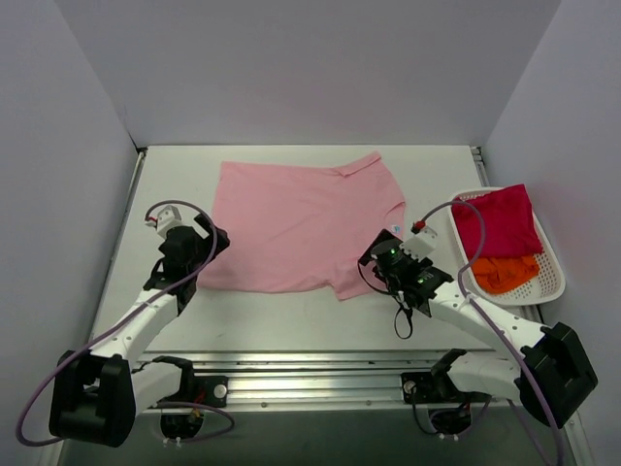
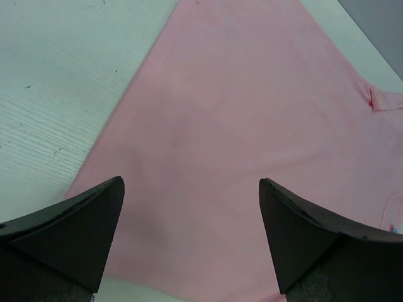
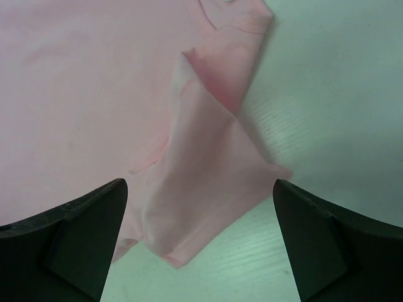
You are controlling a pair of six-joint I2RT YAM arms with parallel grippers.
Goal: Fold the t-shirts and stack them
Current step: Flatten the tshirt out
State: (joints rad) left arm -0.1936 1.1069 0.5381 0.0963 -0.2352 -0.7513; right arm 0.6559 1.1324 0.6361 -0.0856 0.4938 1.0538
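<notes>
Spread flat across the middle of the white table (image 1: pixel 291 320): the light pink t-shirt (image 1: pixel 291 228), hem toward the left, neck end toward the right. One sleeve pointing to the far side, the near sleeve (image 3: pixel 208 201) pointing back toward the arm bases. Creased along its length in the right wrist view, that near sleeve, with one layer lapped over another and its tip lying on bare table.

Sitting at the shirt's right edge, by the neck: a small white label (image 1: pixel 395 230), print too small to read. Caught again at the right border of the left wrist view as a white scrap with a touch of blue, just as unreadable.

Hanging over the shirt's near left corner: left gripper (image 2: pixel 190 182), fingers spread wide, only pink cloth below and nothing grasped. Poised over the near sleeve at the shirt's near right corner: right gripper (image 3: pixel 200 182), equally unclenched, fingers far apart, holding nothing.

Set at the right side of the table, well apart from the pink shirt: a white slatted basket (image 1: pixel 555 282). Bunched inside it, the magenta-red t-shirt (image 1: pixel 500 223) at the far end and the orange t-shirt (image 1: pixel 506 274) just in front, touching it
</notes>
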